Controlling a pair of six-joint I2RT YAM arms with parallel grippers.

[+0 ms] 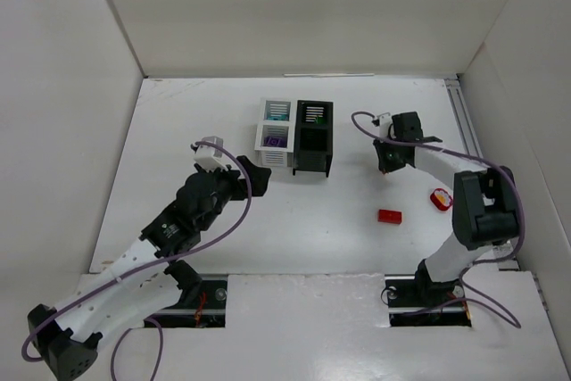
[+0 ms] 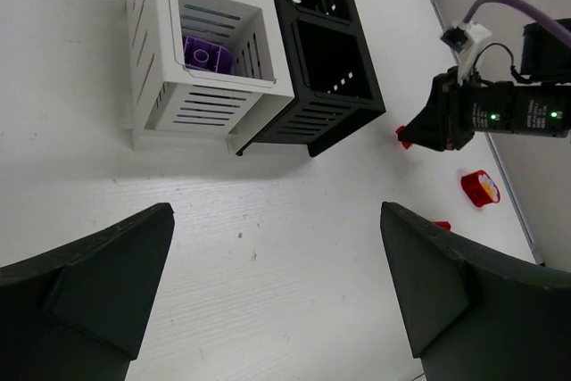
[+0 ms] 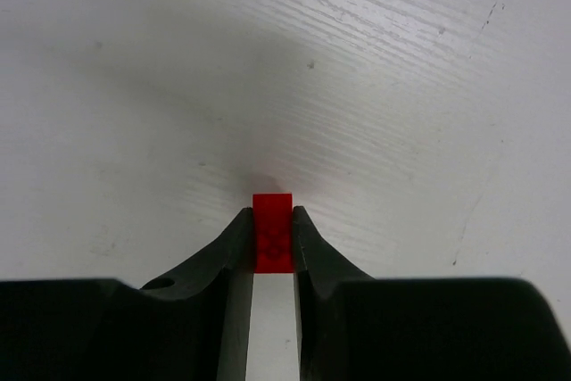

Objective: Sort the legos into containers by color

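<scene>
My right gripper (image 3: 272,229) is shut on a red lego (image 3: 272,231), held just above the white table. In the top view this gripper (image 1: 386,165) is right of the black container (image 1: 313,138); the left wrist view shows the lego (image 2: 406,136) at its tip. The white container (image 1: 275,135) stands left of the black one and holds a purple lego (image 2: 206,53) in its near compartment and a teal one (image 1: 279,115) behind. A green lego (image 1: 314,117) lies in the black container's far compartment. My left gripper (image 2: 277,296) is open and empty, near the containers.
Another red lego (image 1: 389,216) lies on the table in front of the right gripper. A red and yellow round piece (image 1: 440,198) lies beside the right arm. White walls enclose the table on three sides.
</scene>
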